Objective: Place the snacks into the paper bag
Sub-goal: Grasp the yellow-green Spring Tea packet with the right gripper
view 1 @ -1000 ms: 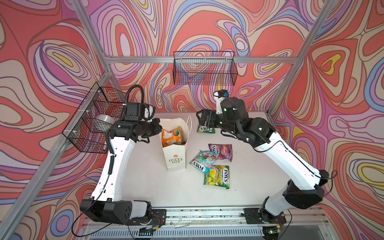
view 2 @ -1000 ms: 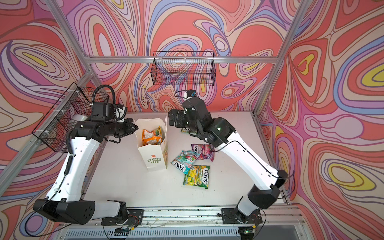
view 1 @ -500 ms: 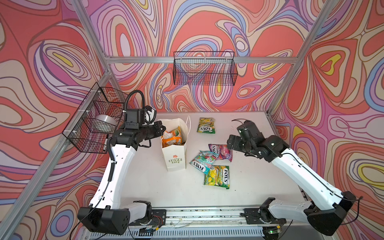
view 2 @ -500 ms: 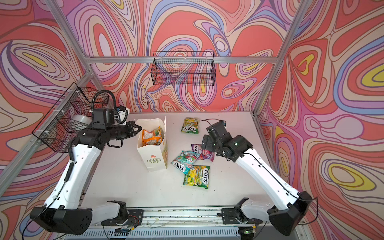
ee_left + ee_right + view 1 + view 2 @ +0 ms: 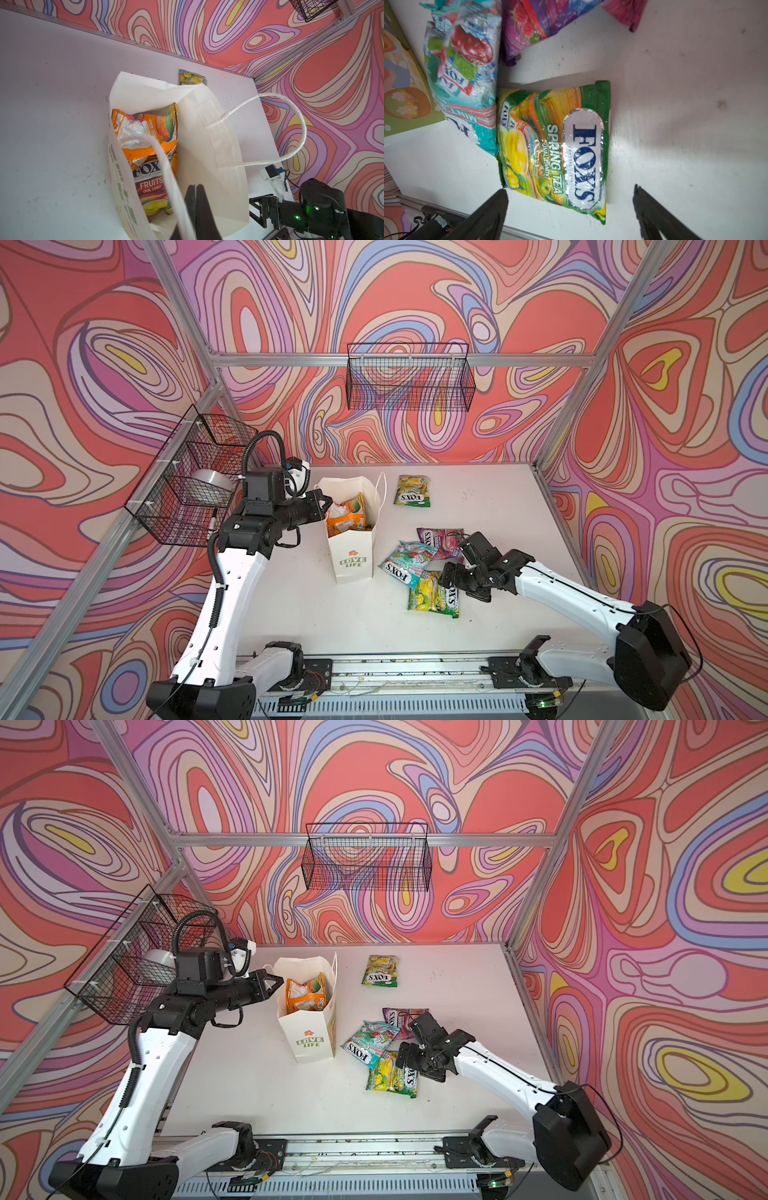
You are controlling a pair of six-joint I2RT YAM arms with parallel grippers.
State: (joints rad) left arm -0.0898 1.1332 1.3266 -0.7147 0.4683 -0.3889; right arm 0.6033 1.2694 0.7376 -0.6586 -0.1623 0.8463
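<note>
Inside the paper bag (image 5: 353, 568), orange snacks (image 5: 345, 516) are stowed; four packets (image 5: 405, 568) are left at its 2–4 o'clock. Left jaws are closed together, right jaws parted.

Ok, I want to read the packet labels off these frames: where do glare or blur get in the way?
Right wrist view: glare streaks the green packet logo, still legible; the teal packet is soft and shiny; the right claw is a dark blur. Left wrist view: the near handle smears out of focus across the orange packet, whose print is sharp.
</note>
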